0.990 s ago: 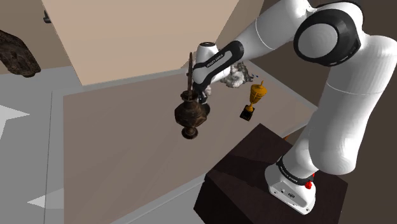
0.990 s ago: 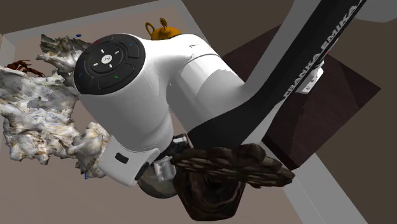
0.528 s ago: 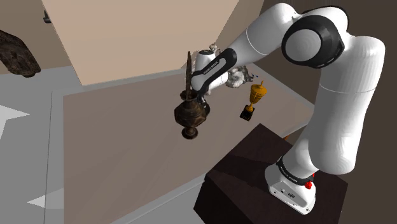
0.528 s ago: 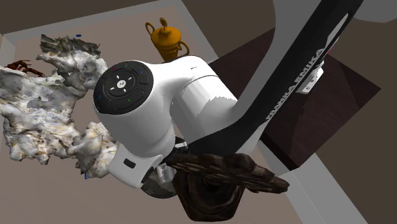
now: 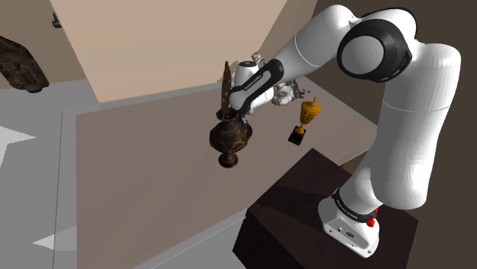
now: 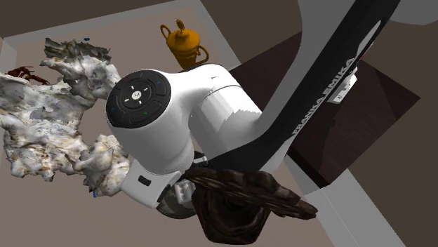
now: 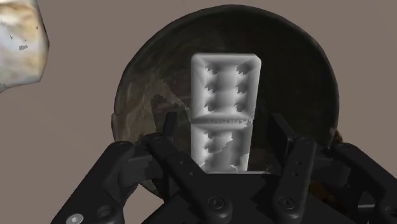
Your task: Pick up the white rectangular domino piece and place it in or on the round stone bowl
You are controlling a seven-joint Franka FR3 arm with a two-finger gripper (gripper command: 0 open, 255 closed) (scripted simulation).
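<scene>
A pale grey rectangular domino (image 7: 224, 108) with sunken pips lies lengthwise inside the round dark mottled stone bowl (image 7: 153, 83). My black gripper (image 7: 224, 127) hovers just above the bowl, open. Its fingers (image 7: 170, 137) stand a little apart from the domino's long sides, with a narrow gap on each side. In the second exterior view part of the bowl (image 6: 174, 207) peeks out under the white hand. In the shoulder view the hand (image 5: 248, 88) reaches down behind a dark urn.
A dark brown urn (image 5: 229, 137) with a tall stick stands right in front of the hand (image 6: 239, 207). A rough white rock (image 6: 49, 119) lies beside the bowl (image 7: 19, 44). A gold trophy (image 5: 307, 115) stands near the dark stand (image 5: 306, 206).
Over the last second the arm's elbow swung across and the hand sank a little toward the bowl. In the last half second it barely moved.
</scene>
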